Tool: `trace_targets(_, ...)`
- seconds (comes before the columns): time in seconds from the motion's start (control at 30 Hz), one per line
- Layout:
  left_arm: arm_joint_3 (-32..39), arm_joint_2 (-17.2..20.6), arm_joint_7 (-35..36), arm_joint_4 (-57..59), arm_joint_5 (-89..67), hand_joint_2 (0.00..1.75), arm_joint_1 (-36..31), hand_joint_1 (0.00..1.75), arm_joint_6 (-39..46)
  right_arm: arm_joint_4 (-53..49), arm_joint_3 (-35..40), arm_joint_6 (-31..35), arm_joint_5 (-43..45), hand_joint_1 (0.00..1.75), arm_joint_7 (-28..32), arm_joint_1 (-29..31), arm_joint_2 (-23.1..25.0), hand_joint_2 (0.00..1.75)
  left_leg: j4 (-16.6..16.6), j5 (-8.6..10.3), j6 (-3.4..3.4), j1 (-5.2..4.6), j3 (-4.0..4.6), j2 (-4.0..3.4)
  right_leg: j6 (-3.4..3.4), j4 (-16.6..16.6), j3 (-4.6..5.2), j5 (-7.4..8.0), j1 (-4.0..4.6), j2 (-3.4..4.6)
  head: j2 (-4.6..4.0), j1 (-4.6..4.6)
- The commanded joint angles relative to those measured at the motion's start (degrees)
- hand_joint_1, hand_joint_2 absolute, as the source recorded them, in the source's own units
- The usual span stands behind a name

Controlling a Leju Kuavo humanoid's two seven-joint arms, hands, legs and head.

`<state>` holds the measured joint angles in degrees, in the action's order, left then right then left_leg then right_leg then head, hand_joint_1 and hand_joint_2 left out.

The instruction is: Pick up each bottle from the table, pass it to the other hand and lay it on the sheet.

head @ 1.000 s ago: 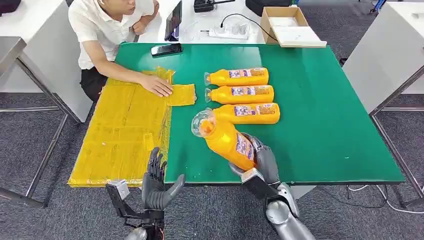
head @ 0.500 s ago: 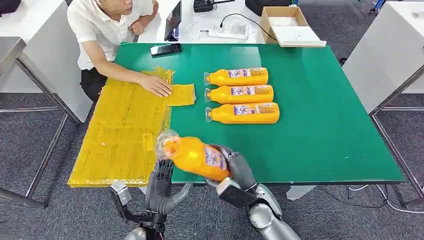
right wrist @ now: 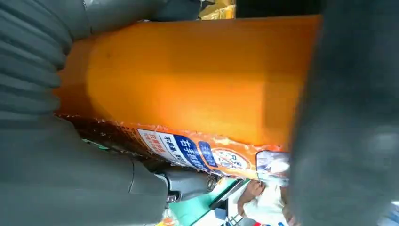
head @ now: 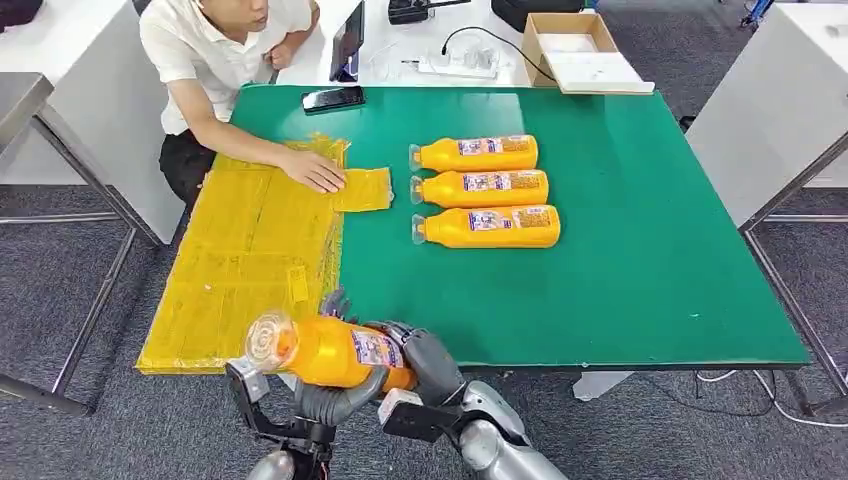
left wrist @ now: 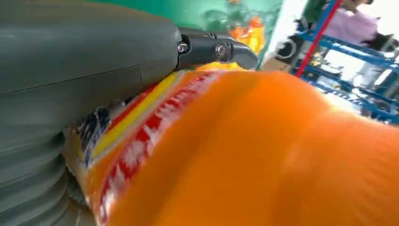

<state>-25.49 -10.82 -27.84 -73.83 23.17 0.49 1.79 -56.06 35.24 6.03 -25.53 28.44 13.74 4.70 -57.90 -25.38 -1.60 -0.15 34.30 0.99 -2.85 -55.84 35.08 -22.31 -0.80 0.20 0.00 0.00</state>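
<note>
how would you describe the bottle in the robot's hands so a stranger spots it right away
Find the green table and go to its near edge, beside the yellow sheet. The orange bottle there is off the table, between both robot hands, unlike the three lying in a row.

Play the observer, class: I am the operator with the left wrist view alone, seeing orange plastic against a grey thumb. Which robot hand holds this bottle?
Observer: The right robot hand grips the orange bottle at its base end; the left robot hand cups it from below.
Operator: Where does the cap point?
Observer: Toward the robot's left, by the yellow sheet's near edge.
Operator: What remains to pick up?
Observer: Three orange bottles lie side by side on the green table.
</note>
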Motion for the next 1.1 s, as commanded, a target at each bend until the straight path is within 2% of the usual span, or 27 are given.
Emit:
trace_targets(0.03, 0.93, -0.28, 2.36, 4.69, 4.61, 1.75, -3.57, 0.0, -2.16, 5.2, 9.14, -0.4, -0.59, 1.75, 0.04, 2.04, 1.92, 1.75, 0.05, -0.04, 0.09, 0.05, -0.17, -0.05, 0.1, 0.03, -0.15, -0.05, 0.06, -0.03, 0.0, 0.0)
trace_targets(0.07, 1.54, -0.46, 2.98, 4.6, 6.09, 1.75, -3.46, 0.17, -2.78, 5.39, 9.37, -0.23, -0.04, 1.75, 0.19, 1.96, 2.0, 1.75, 0.06, -0.08, 0.13, 0.06, -0.27, -0.09, 0.14, 0.03, -0.23, -0.08, 0.08, 0.0, 0.0, 0.02)
trace_targets(0.1, 1.9, -0.36, 3.18, 4.1, 7.57, 1.75, -3.25, 1.75, -4.07, 5.35, 9.45, -0.25, 0.85, 1.52, 0.22, 1.76, 2.02, 1.75, 0.07, -0.1, 0.15, 0.08, -0.34, -0.09, 0.17, 0.03, -0.29, -0.11, 0.1, -0.02, -0.02, 0.0)
trace_targets(0.13, 2.2, -0.32, 3.16, 3.63, 8.26, 1.75, -3.01, 1.75, -4.57, 5.24, 9.54, -0.31, 1.17, 0.4, 0.22, 1.63, 1.95, 1.75, 0.04, -0.06, 0.1, 0.07, -0.22, -0.04, 0.11, 0.04, -0.18, -0.07, 0.08, -0.04, 0.0, 0.0)
trace_targets(0.17, 2.84, -0.45, 2.6, 2.71, 9.0, 1.75, -2.61, 1.75, -4.73, 4.81, 9.19, -0.02, 1.87, 0.0, 0.44, 1.19, 1.97, 1.75, 0.05, -0.09, 0.12, 0.09, -0.28, -0.08, 0.13, 0.05, -0.24, -0.09, 0.1, -0.02, 0.0, 0.02)
trace_targets(0.2, 3.35, -0.43, 2.3, 1.31, 9.98, 1.75, -2.12, 1.75, -5.44, 4.33, 9.01, 0.0, 2.66, 0.0, 0.64, 0.71, 1.92, 1.75, 0.08, -0.11, 0.14, 0.09, -0.37, -0.08, 0.16, 0.05, -0.32, -0.13, 0.11, -0.05, 0.0, 0.0)
trace_targets(0.23, 3.6, -0.24, 1.85, -0.11, 10.51, 1.75, -1.65, 1.75, -6.34, 3.91, 8.86, 0.21, 3.07, 0.0, 0.84, 0.32, 1.89, 0.0, 0.05, -0.09, 0.11, 0.1, -0.27, -0.05, 0.12, 0.05, -0.24, -0.11, 0.11, -0.05, -0.02, 0.02)
trace_targets(0.4, 4.48, -0.61, 1.99, -5.08, 7.81, 1.75, 0.82, 1.75, -5.07, 2.04, 6.64, 2.65, 4.25, 0.0, 1.84, -2.26, 0.88, 0.0, 0.01, -0.06, 0.07, 0.07, -0.1, 0.0, 0.07, 0.02, -0.09, -0.08, 0.07, -0.08, 0.0, 0.02)
trace_targets(0.63, 8.13, 0.63, 0.05, -6.1, -0.63, 1.75, 1.05, 1.75, 3.25, -6.77, 0.29, 6.38, 4.44, 0.0, 2.62, -8.59, -1.83, 0.0, 0.02, -0.09, 0.11, 0.07, -0.22, 0.08, 0.13, 0.02, -0.22, -0.15, 0.09, -0.18, 0.0, 0.02)
trace_targets(0.67, 9.0, 1.18, -1.5, -6.44, -7.16, 1.75, 1.02, 1.75, 9.93, -9.75, -1.76, 9.05, 4.02, 0.0, 3.08, -10.6, -2.19, 0.0, 0.05, -0.04, 0.08, 0.03, -0.13, 0.09, 0.1, 0.03, -0.12, -0.1, 0.05, -0.17, 0.0, 0.0)
trace_targets(0.73, 9.88, 1.89, -1.58, -6.51, -8.22, 1.75, 0.93, 1.75, 11.0, -11.79, -2.45, 9.39, 3.92, 0.0, 3.02, -11.86, -2.93, 0.0, 0.05, -0.05, 0.09, 0.06, -0.14, 0.08, 0.1, 0.06, -0.14, -0.09, 0.07, -0.17, 0.0, 0.02)
trace_targets(0.8, 10.89, 2.33, -2.09, -4.81, -19.76, 1.75, 0.11, 1.75, 23.17, -15.47, -4.29, 13.16, 2.69, 0.0, 3.68, -14.11, -2.89, 0.0, 0.06, -0.04, 0.09, 0.04, -0.12, 0.1, 0.09, 0.05, -0.09, -0.1, 0.05, -0.2, -0.02, 0.0)
trace_targets(0.83, 11.21, 2.74, -2.36, -4.46, -21.27, 1.75, -0.25, 1.75, 24.59, -16.26, -4.53, 13.97, 2.37, 0.0, 3.8, -14.62, -3.0, 0.0, 0.09, -0.06, 0.12, 0.05, -0.24, 0.15, 0.13, 0.06, -0.22, -0.15, 0.07, -0.28, -0.02, 0.0)
trace_targets(0.9, 13.22, 2.41, -4.45, -2.28, -29.01, 1.75, -1.36, 1.75, 33.06, -19.61, -5.44, 18.16, 0.31, 0.0, 4.41, -16.04, -3.05, 0.0, 0.06, -0.08, 0.12, 0.04, -0.18, 0.07, 0.13, 0.01, -0.16, -0.12, 0.05, -0.13, 0.0, 0.02)
trace_targets(0.97, 14.08, 2.51, -4.6, -1.89, -30.13, 1.75, -1.89, 1.75, 34.03, -20.89, -5.65, 19.7, -0.43, 0.0, 4.5, -16.45, -3.04, 0.0, 0.04, -0.08, 0.11, 0.04, -0.12, 0.02, 0.11, -0.01, -0.1, -0.1, 0.04, -0.08, 0.0, 0.0)
trace_targets(1.0, 14.8, 2.81, -5.3, -1.44, -33.43, 1.75, -2.43, 1.75, 37.15, -22.16, -6.33, 21.93, -0.76, 0.0, 5.15, -16.85, -2.61, 0.0, 0.04, -0.06, 0.09, 0.04, -0.11, 0.03, 0.09, 0.01, -0.09, -0.09, 0.04, -0.1, 0.0, 0.02)
trace_targets(1.1, 15.24, 3.01, -5.39, -1.41, -33.99, 1.75, -2.78, 1.75, 37.48, -22.87, -6.36, 22.34, -0.75, 0.0, 5.18, -17.02, -2.53, 0.0, 0.05, -0.07, 0.09, 0.04, -0.16, -0.01, 0.1, 0.02, -0.12, -0.09, 0.04, -0.06, 0.0, 0.02)
